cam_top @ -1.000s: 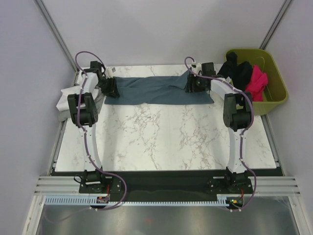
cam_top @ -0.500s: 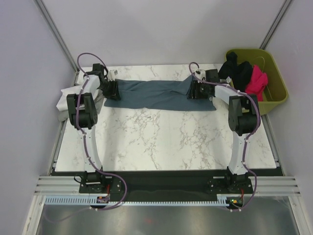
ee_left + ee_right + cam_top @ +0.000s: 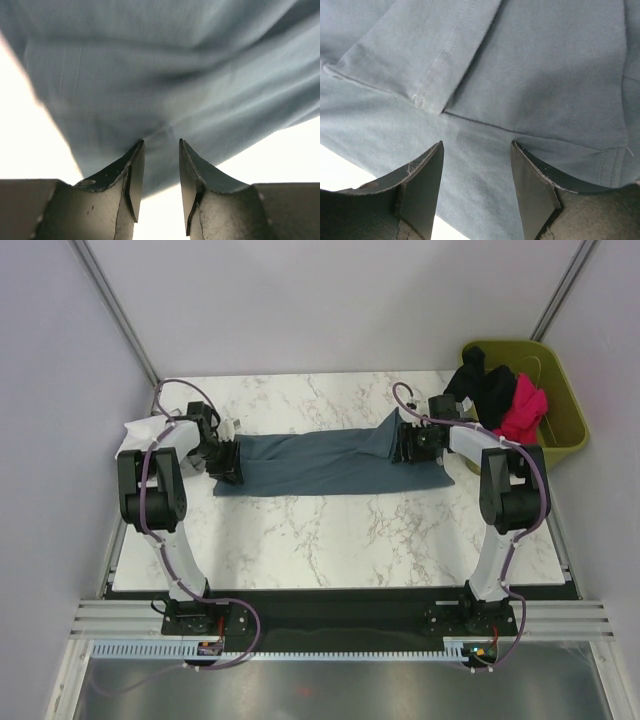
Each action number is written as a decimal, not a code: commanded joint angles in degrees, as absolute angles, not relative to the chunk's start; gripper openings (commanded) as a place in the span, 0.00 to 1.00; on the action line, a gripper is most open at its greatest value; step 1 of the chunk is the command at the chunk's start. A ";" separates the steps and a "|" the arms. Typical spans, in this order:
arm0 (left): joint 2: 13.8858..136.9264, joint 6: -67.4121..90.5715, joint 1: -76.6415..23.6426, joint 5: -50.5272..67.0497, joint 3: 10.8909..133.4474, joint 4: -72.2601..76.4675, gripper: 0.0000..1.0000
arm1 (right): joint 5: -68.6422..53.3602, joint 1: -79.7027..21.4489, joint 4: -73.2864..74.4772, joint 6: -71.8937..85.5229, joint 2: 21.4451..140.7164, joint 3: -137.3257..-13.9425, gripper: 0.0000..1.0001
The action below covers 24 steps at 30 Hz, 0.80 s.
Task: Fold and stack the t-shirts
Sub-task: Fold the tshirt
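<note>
Lying across the far half of the bench [image 3: 330, 540], the shirt [image 3: 310, 462] runs left to right; the left fingers [image 3: 131, 180], part open, stand over its left end; the right fingers [image 3: 422, 185] stand wider astride its right end, grip unclear.

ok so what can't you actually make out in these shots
- top view: whether the left tool or right tool grips the blue-grey t-shirt; their bodies cover the fingertips
- wrist views: fingers stand apart over cloth, pinch unclear; the left view is blurred
- olive bin: what lies under the black t-shirt and pink t-shirt; they cover it
- white cloth: mostly behind the left arm
</note>
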<state>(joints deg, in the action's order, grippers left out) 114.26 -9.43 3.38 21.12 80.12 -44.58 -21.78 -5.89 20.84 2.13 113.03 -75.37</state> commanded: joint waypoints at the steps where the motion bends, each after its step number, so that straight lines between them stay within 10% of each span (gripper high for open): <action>1: 106.37 -10.38 3.78 18.44 79.71 -44.65 0.40 | -22.75 -5.36 23.64 0.79 108.55 -76.37 0.64; 24: 108.01 -7.38 0.70 25.84 77.61 -45.26 0.40 | -31.55 -6.59 21.01 3.08 118.30 -86.04 0.60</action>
